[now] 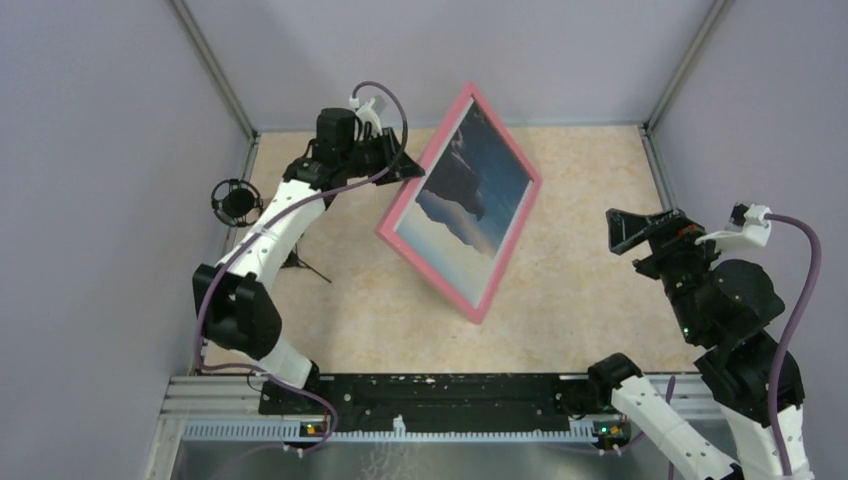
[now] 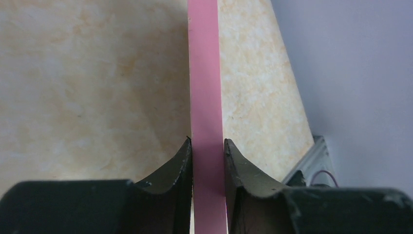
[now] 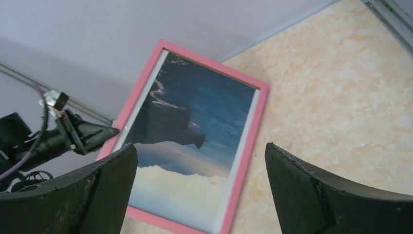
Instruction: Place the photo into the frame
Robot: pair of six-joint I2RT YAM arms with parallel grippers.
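The salmon-pink frame (image 1: 404, 206) is tilted up off the table, its lower edge towards the front. The photo (image 1: 470, 195) of blue sky, dark cloud and white mist sits inside it. My left gripper (image 1: 412, 166) is shut on the frame's upper left rail; in the left wrist view the pink rail (image 2: 206, 87) runs straight between the two fingers (image 2: 178, 168). My right gripper (image 1: 625, 228) is open and empty, held above the table to the right of the frame. In the right wrist view the frame (image 3: 255, 122) and photo (image 3: 195, 126) lie beyond its open fingers (image 3: 302, 185).
A small black tripod-like stand (image 1: 238, 203) is at the left wall beside the left arm. Grey walls enclose the beige table (image 1: 590, 170) on three sides. A metal rail (image 1: 420, 405) with both arm bases runs along the front edge.
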